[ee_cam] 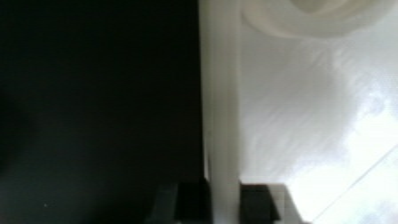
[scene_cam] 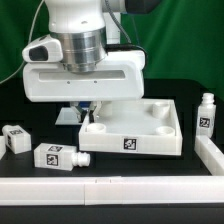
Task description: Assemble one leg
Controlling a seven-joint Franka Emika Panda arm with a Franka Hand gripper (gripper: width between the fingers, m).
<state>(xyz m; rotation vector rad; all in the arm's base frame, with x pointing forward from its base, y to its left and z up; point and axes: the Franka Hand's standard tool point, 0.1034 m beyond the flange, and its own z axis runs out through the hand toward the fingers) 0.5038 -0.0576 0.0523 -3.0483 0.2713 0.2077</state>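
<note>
The white square tray-like tabletop point(scene_cam: 160, 145) lies on the black table at centre right. My gripper point(scene_cam: 88, 108) is down at its left side wall. In the wrist view my gripper point(ee_cam: 226, 203) has one dark fingertip point(ee_cam: 191, 203) outside and one inside the tabletop's thin side wall point(ee_cam: 219, 110), shut on it. Two legs lie on their sides at the exterior view's left, one point(scene_cam: 17, 139) farther left and one point(scene_cam: 57, 156) nearer the tabletop. A third leg point(scene_cam: 205, 115) stands upright at the right. No other leg shows.
A low white rail point(scene_cam: 110, 186) runs along the table's front edge, and another point(scene_cam: 212, 151) runs along the right side. My wide white hand body point(scene_cam: 85, 80) hides the table behind the tabletop's left corner.
</note>
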